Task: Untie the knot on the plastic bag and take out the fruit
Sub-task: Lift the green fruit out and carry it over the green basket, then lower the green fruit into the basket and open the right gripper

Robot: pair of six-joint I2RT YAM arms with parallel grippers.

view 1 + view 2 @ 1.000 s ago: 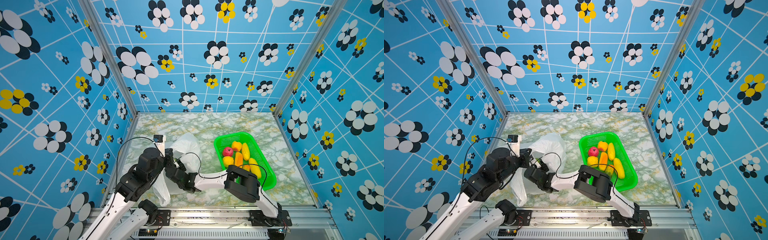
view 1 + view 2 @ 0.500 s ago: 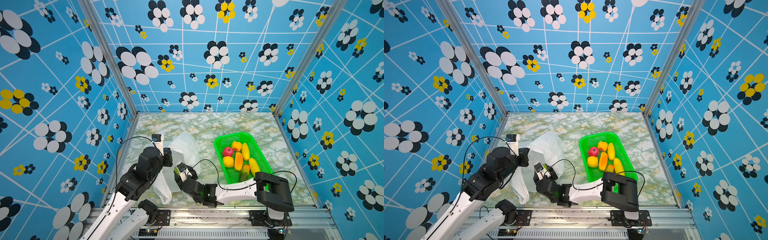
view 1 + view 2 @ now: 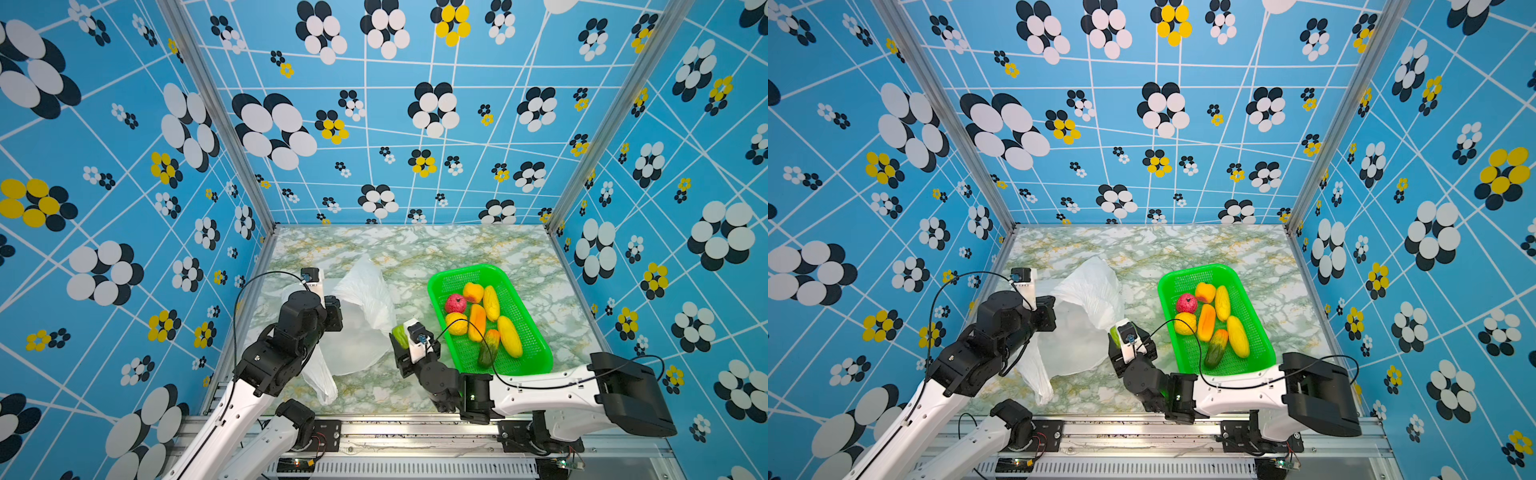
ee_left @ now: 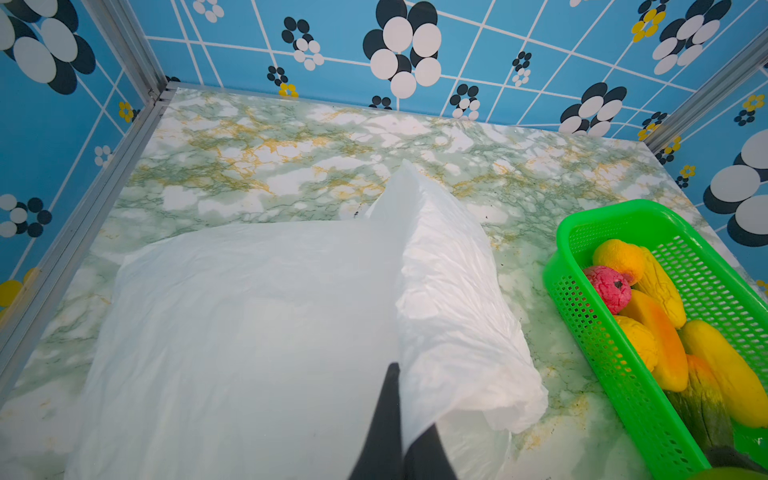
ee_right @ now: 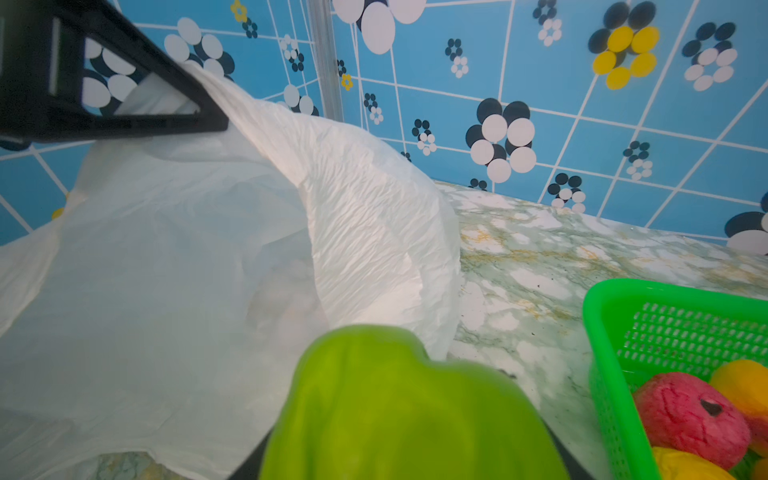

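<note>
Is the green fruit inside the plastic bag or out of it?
Out. The right claw grips the green fruit just outside the plastic bag, not yet over the green basket.

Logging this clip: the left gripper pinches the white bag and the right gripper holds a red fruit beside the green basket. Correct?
Not red: the right gripper holds a green fruit, as the right wrist view shows. The left gripper does pinch the white bag, and the green basket is beside.

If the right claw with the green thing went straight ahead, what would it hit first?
Probably the plastic bag: its crinkled side lies just ahead of the green fruit in the right gripper.
</note>
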